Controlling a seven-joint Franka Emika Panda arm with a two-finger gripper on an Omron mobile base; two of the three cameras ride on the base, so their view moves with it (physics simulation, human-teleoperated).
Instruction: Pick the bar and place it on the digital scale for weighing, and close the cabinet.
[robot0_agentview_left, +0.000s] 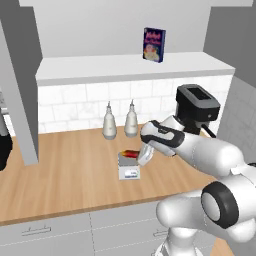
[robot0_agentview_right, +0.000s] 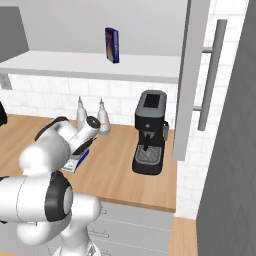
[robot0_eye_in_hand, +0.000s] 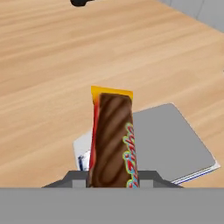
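We see the gripper (robot0_agentview_left: 143, 156) closed on the bar (robot0_eye_in_hand: 112, 139), which stands out from between the finger tips in the hand view, its brown face towards the camera and its yellow-orange end farthest from the hand. In the left base view the bar (robot0_agentview_left: 130, 153) shows as a red and yellow sliver over the top of the digital scale (robot0_agentview_left: 129, 167); whether it touches the grey plate or hangs just above it we cannot tell. In the hand view the digital scale (robot0_eye_in_hand: 175, 146) lies directly behind the bar, its grey plate flat on the wooden counter (robot0_eye_in_hand: 48, 65). The scale sits near the middle of the counter (robot0_agentview_left: 70, 170), a warm wood-grained top that runs from wall to wall. Behind the scale, against the white tiled wall (robot0_agentview_left: 70, 105), stand two white bottles (robot0_agentview_left: 120, 120) side by side. To the right of them, well apart from the scale, a black coffee machine (robot0_agentview_right: 149, 132) stands on the counter by the side wall. Above the tiles the cabinet (robot0_agentview_left: 130, 67) stands open, its white shelf bare but for a blue-purple printed box (robot0_agentview_left: 154, 44) standing upright. One grey door (robot0_agentview_right: 189, 80) hangs swung out towards us in the right base view, with its long thin vertical handle (robot0_agentview_right: 212, 75) just beside it; the other door (robot0_agentview_left: 20, 85) shows edge-on at the left of the left base view. Below the counter run light-grey drawers (robot0_agentview_left: 45, 232) with horizontal handles.
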